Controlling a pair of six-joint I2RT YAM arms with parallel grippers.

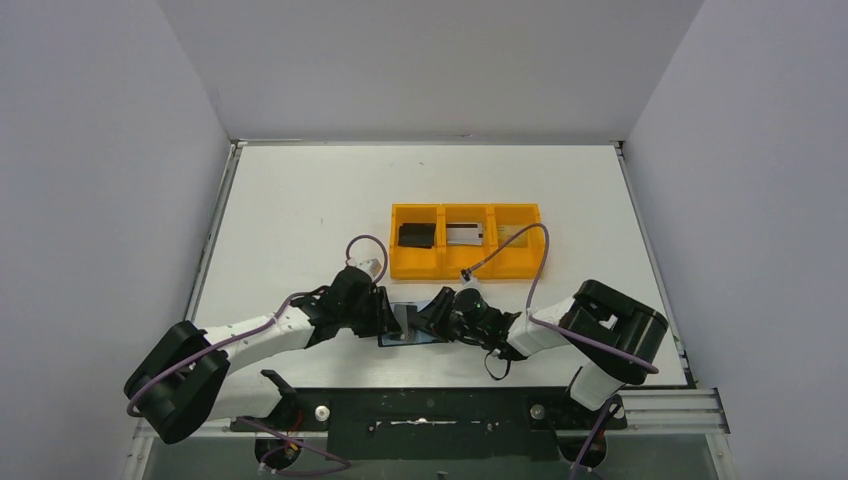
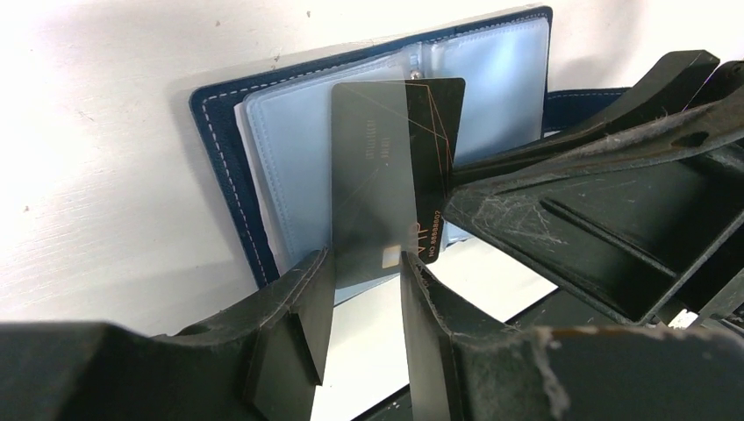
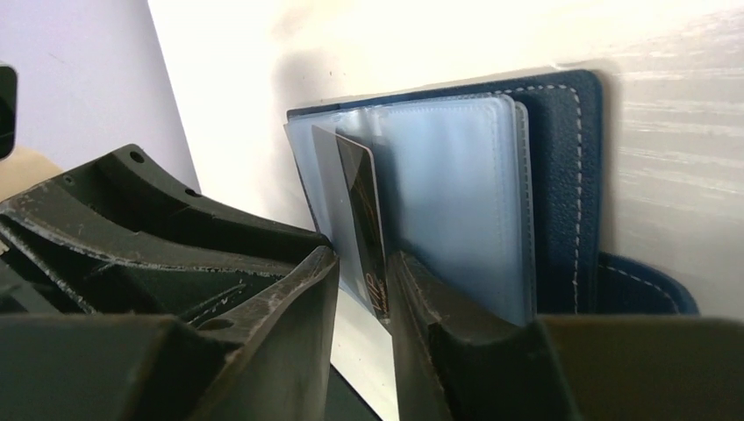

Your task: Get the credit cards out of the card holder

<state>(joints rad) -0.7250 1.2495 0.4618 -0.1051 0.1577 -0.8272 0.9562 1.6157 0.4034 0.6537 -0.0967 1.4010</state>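
1. Jaws of the left gripper (image 2: 366, 256) stand a little apart at one end of the holder (image 2: 224, 158). The end of a clear pocket (image 2: 289, 175) and of the card (image 2: 434, 149) sits in the gap. I cannot tell if the jaws squeeze it. My guess is that this arm pins the holder down so it cannot slide.
2. The holder lies open and flat on the table (image 1: 300, 210), close to the arm bases and between both arms. That way its pockets face up and can be reached.
3. The card is black. It is part way out of its pocket and sticks out toward the right gripper (image 3: 362, 254).
4. The right gripper's jaws stand a little apart around the card's free edge. It seems set to pull the card out sideways.
5. Only the top view shows the tray (image 1: 465, 272) beyond the holder. A dark card (image 1: 415, 235) lies in its left box and a grey card (image 1: 465, 233) in the middle box. The right box is too small to tell.
6. From the top, the card shows between the grippers. The left wrist view shows its flat face. The right wrist view shows it nearly edge-on between the jaws.
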